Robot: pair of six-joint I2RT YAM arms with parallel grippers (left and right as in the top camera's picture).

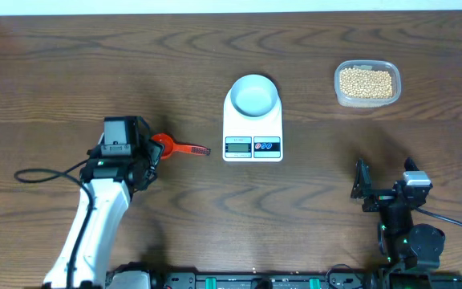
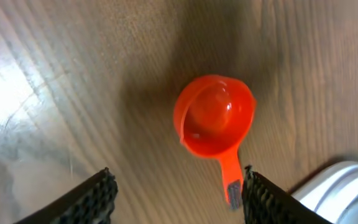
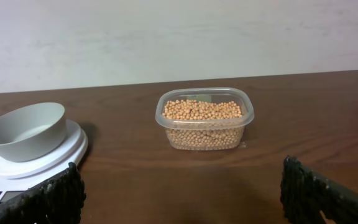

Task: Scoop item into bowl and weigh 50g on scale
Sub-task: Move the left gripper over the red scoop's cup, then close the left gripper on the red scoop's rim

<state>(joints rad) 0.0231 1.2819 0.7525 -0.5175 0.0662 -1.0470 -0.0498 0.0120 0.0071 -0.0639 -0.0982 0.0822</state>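
A red scoop [image 1: 167,145] lies on the wooden table left of the scale, its handle pointing toward it. My left gripper [image 1: 152,152] hovers over the scoop [image 2: 215,116], jaws open; the handle [image 2: 231,180] lies between them, close to the right finger [image 2: 263,200], with a gap showing. The pale bowl [image 1: 253,95] sits empty on the white scale [image 1: 253,132]. Tan beans [image 1: 366,82] fill a clear tub at the back right. My right gripper [image 3: 185,199] stands wide open and empty near the front edge, facing the beans [image 3: 202,111] and the bowl [image 3: 23,130].
The clear tub [image 3: 204,138] stands right of the scale [image 3: 42,163], with bare wood between them. A corner of the scale [image 2: 344,183] shows beside my left gripper. A black cable [image 1: 46,172] trails left of the left arm.
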